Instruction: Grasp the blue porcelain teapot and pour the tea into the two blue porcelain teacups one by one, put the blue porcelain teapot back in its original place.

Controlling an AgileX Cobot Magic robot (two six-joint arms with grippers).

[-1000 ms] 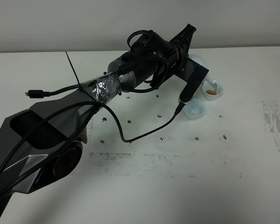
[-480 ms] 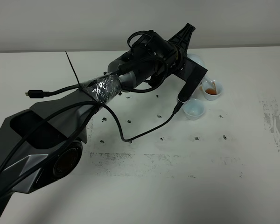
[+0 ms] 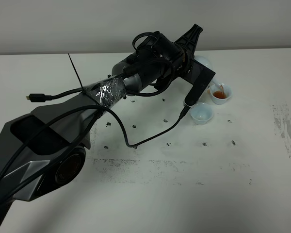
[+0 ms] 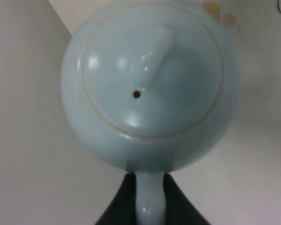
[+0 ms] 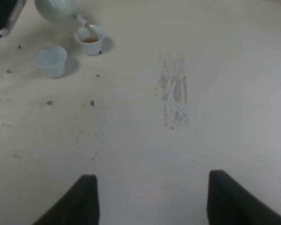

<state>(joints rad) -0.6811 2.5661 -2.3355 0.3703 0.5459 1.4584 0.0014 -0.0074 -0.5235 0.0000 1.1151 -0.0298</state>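
Note:
The blue porcelain teapot [image 4: 150, 84] hangs tilted in my left gripper [image 4: 150, 201], which is shut on its loop handle. In the exterior view the left arm hides most of the teapot [image 3: 206, 62]. A thin stream of brown tea runs from its spout into the far teacup [image 3: 220, 93], which holds brown tea. The near teacup [image 3: 202, 113] stands just in front of it and looks empty. The right wrist view shows the teapot [image 5: 56, 8], the filled cup [image 5: 89, 39] and the empty cup [image 5: 51, 60]. My right gripper [image 5: 152, 192] is open and empty, well away from them.
The left arm's black cable [image 3: 155, 138] loops over the white table close to the near cup. A grey scuffed patch [image 3: 286, 128] marks the table at the right. Small dark spots dot the table's middle. A wall runs behind the table's far edge.
The left gripper with the teapot has shifted very slightly and tea keeps flowing into the far cup. The cups have stayed in place.

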